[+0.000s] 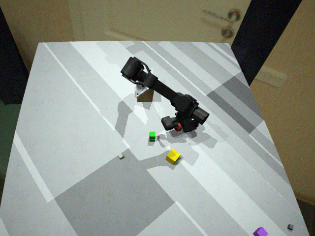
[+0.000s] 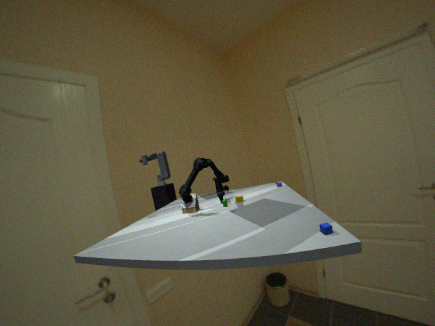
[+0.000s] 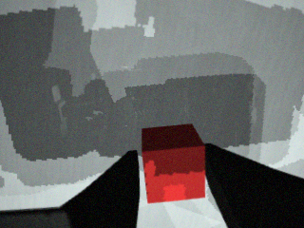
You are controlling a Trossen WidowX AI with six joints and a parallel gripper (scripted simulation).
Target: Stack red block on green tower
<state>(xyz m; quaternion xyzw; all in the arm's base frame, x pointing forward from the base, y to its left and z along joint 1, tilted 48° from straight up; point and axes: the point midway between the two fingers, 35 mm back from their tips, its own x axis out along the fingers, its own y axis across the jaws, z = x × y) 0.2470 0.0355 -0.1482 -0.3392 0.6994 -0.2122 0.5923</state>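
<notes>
The red block [image 1: 178, 127] [image 3: 176, 176] sits between the two fingers of my gripper [image 2: 221, 200] [image 3: 169, 156], low at the table. The black fingers stand narrowly on both sides of it. In the wrist view a thin light strip shows between the left finger and the block, and the right finger is almost against it. I see no firm grip. The red block is hidden in the exterior view. The green tower [image 1: 152, 135] [image 2: 224, 203] stands upright, a short way left of the gripper in the top view, with a seam near its bottom.
A larger yellow block [image 1: 173, 157] [image 2: 239, 198] lies near the tower. A small white block [image 1: 120, 156] lies at the lower left of the tower. A purple block [image 1: 260, 231] [image 2: 279, 184], a small grey block [image 1: 290, 226] and a blue block [image 2: 325, 228] lie far off.
</notes>
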